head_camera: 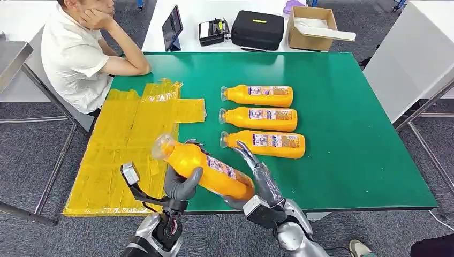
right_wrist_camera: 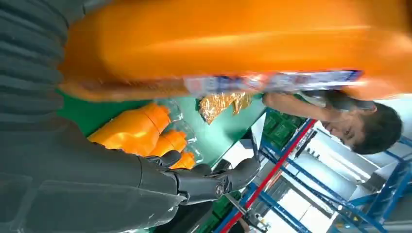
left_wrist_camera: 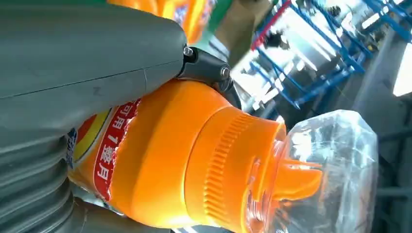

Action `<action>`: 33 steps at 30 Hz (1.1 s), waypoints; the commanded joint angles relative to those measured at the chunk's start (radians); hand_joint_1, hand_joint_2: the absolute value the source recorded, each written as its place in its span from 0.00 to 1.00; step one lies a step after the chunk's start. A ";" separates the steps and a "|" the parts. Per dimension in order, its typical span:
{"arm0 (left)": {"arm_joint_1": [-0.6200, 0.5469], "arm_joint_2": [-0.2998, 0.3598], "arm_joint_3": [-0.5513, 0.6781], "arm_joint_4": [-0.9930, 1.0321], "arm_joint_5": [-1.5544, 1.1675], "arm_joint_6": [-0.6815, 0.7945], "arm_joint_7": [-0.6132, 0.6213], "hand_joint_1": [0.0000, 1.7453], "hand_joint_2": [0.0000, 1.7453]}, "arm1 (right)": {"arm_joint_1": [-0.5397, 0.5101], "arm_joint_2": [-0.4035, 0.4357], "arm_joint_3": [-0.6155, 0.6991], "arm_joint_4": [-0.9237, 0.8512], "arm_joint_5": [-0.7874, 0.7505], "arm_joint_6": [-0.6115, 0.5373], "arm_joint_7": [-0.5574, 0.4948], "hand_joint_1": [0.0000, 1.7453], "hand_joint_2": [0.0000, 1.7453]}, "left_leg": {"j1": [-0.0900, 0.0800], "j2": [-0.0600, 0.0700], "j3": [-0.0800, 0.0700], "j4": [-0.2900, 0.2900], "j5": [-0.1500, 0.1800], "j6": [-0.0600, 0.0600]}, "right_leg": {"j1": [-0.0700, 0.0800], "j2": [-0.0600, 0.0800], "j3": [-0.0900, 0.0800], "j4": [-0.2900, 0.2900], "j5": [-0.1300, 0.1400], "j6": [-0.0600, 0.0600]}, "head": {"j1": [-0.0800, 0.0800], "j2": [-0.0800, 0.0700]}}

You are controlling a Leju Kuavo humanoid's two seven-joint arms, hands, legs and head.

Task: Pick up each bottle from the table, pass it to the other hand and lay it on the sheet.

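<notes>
Orange plastic bottle with a clear cap and a printed label sits lifted above the near edge of the green tabletop, tilted, its capped end pointing up and toward the yellow crinkled sheet and its base lower, toward the robot's right. Both hands are on it. The left hand grips the bottle around its upper body just below the shoulder, its thick grey thumb wrapped over the front; the left wrist view shows the orange ribbed collar and the clear cap sticking out beyond the grey thumb. The right hand is at the base end of the bottle, palm against it and dark fingers stretched out and apart rather than curled round it; whether it bears any of the weight cannot be told.

Three more orange bottles of the same kind lie on their sides in a row on the tabletop beyond the hands, caps pointing toward the sheet: the nearest bottle, the middle bottle and the farthest bottle. The sheet covers the tabletop's left part, with no bottle on it. A person in a white shirt sits at the far left corner, one elbow on the tabletop. On a white table behind stand a black case and an open cardboard box.
</notes>
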 commanded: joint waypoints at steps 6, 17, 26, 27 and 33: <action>0.024 0.067 -0.031 -0.219 -0.326 0.403 -0.059 1.00 1.00 | 0.033 0.013 -0.058 0.027 -0.020 -0.066 0.013 0.00 1.00 | 0.001 0.003 0.004 0.000 -0.003 0.000 | 0.002 0.001 0.004 0.000 -0.002 -0.004 | 0.000 0.000; -0.022 0.107 -0.024 -0.188 -0.653 0.726 -0.133 1.00 1.00 | 0.033 0.012 -0.064 0.030 0.010 -0.121 0.007 0.00 1.00 | 0.001 0.002 0.002 -0.001 -0.001 0.000 | 0.001 0.001 0.002 -0.001 0.000 -0.003 | 0.000 0.000; -0.142 0.182 -0.107 -0.020 -1.386 1.070 0.055 1.00 1.00 | -0.006 0.024 -0.070 0.046 0.025 -0.110 -0.002 0.00 1.00 | 0.001 0.002 0.004 -0.001 -0.001 0.000 | 0.002 0.000 0.004 -0.001 -0.001 -0.004 | 0.000 0.000; -0.157 0.183 -0.101 0.010 -1.408 1.042 0.068 1.00 1.00 | -0.012 0.029 -0.071 0.049 0.028 -0.109 -0.004 0.00 1.00 | 0.001 0.002 0.003 -0.001 0.000 0.000 | 0.001 0.000 0.003 -0.001 0.000 -0.003 | 0.000 0.000; -0.165 0.174 -0.087 0.025 -1.427 1.037 0.067 1.00 1.00 | -0.011 0.033 -0.070 0.044 0.034 -0.109 -0.006 0.00 1.00 | 0.000 0.002 0.002 -0.001 0.000 0.000 | 0.001 0.000 0.002 0.000 0.000 -0.003 | 0.000 0.000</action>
